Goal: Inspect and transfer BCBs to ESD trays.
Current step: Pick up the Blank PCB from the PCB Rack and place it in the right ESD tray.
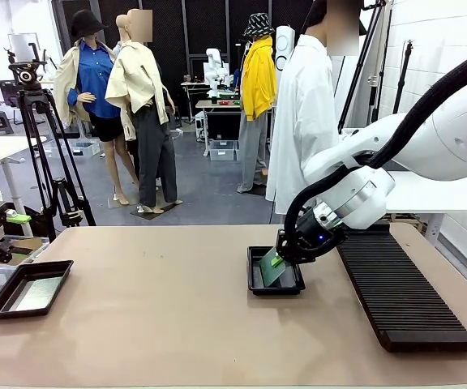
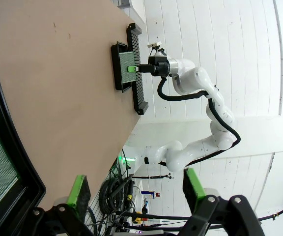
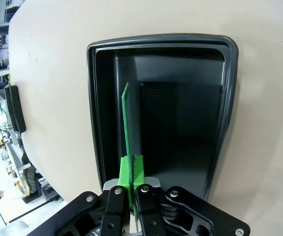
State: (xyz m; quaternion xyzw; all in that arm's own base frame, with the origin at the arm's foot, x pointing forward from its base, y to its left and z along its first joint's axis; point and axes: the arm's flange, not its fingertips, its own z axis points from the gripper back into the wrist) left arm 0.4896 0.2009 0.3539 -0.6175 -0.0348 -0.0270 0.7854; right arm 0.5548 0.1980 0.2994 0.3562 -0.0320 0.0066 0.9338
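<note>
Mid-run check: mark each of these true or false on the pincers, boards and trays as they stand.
1. The right pincer is shut on a BCB. True.
2. That BCB lies flat on the tray floor. False: it is held on edge over the middle ESD tray.
3. The left pincer is open. True.
4. The left-hand ESD tray is empty. False: a second BCB lies in it.
5. The ribbed rack sits on the robot's left of the middle ESD tray. False: it is on the right.

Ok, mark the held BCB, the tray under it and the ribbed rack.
BCB (image 3: 130, 128): right wrist view, its face.
ESD tray (image 3: 161, 49): right wrist view, far wall.
ribbed rack (image 1: 400, 292): front view, ribbed top.
</note>
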